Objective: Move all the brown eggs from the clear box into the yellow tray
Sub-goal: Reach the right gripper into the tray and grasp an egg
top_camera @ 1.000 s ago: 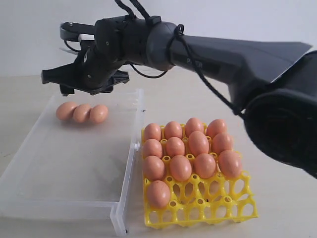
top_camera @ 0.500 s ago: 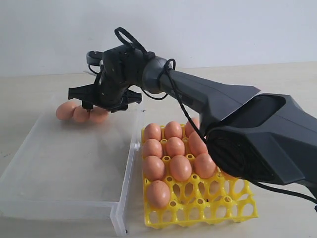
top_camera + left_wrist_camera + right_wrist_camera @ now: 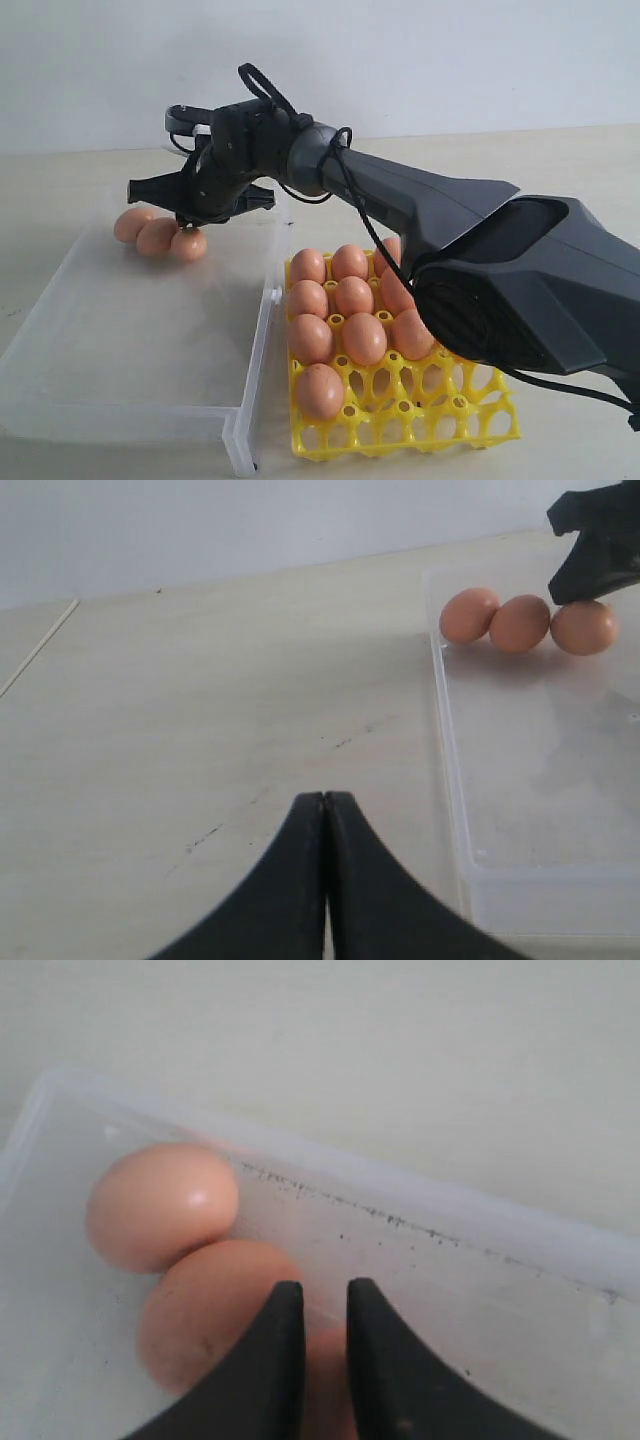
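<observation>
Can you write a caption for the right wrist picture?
Claw at the brown eggs clustered by the clear box wall.

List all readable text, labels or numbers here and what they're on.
None readable. No print shows on the right arm's casing, the brown eggs, the clear box or the yellow tray.
Dark specks on the box wall in the right wrist view are marks, not letters.

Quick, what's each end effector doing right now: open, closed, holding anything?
Left end effector: closed, empty.
Right end effector: jaws narrow over a brown egg; whether it grips cannot be told.
</observation>
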`<state>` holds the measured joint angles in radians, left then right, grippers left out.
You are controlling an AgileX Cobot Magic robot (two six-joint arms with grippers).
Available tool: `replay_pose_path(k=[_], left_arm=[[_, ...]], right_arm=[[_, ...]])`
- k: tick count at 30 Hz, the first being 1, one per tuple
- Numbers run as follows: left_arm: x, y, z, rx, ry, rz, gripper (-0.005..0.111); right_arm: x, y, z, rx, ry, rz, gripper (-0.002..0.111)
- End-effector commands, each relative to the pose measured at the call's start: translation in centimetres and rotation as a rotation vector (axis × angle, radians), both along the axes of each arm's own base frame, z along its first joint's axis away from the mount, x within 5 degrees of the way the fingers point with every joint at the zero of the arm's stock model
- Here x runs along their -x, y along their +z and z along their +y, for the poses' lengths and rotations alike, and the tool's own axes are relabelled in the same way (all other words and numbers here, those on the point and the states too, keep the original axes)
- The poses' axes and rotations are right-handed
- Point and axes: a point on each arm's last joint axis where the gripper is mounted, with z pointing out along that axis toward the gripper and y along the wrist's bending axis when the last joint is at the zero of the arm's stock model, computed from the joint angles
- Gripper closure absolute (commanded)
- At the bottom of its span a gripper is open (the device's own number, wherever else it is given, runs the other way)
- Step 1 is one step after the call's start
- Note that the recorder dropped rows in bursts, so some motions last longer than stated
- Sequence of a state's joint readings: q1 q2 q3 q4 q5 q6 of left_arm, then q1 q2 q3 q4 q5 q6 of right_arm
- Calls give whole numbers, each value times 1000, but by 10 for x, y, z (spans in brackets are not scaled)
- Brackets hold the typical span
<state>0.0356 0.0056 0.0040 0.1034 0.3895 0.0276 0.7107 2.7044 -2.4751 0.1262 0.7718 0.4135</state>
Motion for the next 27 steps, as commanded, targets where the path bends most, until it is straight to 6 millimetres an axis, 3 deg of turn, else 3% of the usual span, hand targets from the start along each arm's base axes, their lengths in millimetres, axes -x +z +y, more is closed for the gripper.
replay_pose_path(k=[1,14,27], left_arm=[[0,2,-1,7,-7,-19,107],[0,2,-1,9,-6,-19,107],[0,2,-1,9,-6,-19,107]], right_arm=[[2,-5,-2,48,37,7,83],[3,33,-7,101,105,-71,46],[4,29,7,-52,72,-82,45]])
